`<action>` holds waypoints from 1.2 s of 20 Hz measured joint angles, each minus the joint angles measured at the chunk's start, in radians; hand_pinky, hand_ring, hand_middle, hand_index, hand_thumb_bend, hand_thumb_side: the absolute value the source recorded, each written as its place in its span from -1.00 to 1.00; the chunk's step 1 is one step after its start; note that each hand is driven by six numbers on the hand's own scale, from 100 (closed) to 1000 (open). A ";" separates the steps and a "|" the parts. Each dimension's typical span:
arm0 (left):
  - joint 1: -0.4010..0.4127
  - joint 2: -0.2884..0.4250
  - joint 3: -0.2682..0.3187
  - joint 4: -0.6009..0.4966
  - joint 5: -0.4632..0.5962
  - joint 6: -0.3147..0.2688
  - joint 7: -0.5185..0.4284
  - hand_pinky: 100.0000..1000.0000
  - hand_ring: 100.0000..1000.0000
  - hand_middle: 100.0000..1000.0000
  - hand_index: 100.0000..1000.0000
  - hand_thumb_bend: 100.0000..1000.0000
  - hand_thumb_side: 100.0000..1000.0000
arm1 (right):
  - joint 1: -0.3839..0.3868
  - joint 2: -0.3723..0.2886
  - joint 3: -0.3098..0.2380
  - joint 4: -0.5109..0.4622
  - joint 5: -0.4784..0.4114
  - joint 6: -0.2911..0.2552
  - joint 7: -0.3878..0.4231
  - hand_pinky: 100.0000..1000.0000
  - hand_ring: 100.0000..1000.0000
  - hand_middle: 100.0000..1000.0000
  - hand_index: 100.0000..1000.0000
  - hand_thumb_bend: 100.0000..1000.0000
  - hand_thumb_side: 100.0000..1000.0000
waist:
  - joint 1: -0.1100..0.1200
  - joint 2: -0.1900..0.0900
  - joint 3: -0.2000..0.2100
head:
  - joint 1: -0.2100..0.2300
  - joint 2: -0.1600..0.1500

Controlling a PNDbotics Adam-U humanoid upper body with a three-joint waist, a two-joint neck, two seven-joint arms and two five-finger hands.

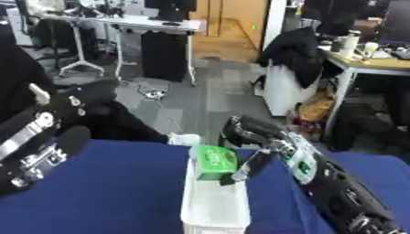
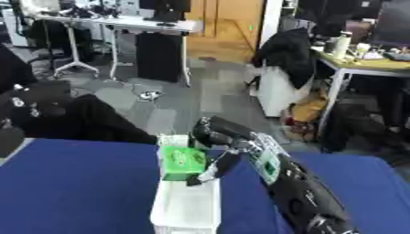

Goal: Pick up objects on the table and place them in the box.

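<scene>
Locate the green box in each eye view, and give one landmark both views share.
Left eye view: green box just right of centre, at the far end of the white tray.
Right eye view: green box left of centre, at the same end of the tray.
Shared landmark: the right hand, its fingers holding the box.

Office/lab: desks [image 1: 136,22] w/ monitors [image 2: 392,23] (coat on chair [image 1: 300,55])

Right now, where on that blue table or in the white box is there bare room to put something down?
The white box is bare at its near end; the right hand holds the green object above its far end. Blue table between box and left arm lies bare.
</scene>
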 measured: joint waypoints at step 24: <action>0.000 0.000 0.000 0.000 0.000 -0.006 -0.014 0.68 0.92 1.00 0.95 -0.93 0.99 | 0.017 -0.018 0.011 -0.027 0.035 -0.010 0.011 -0.03 0.29 0.44 0.65 -0.07 1.00 | 0.000 0.000 0.000 | 0.009 0.000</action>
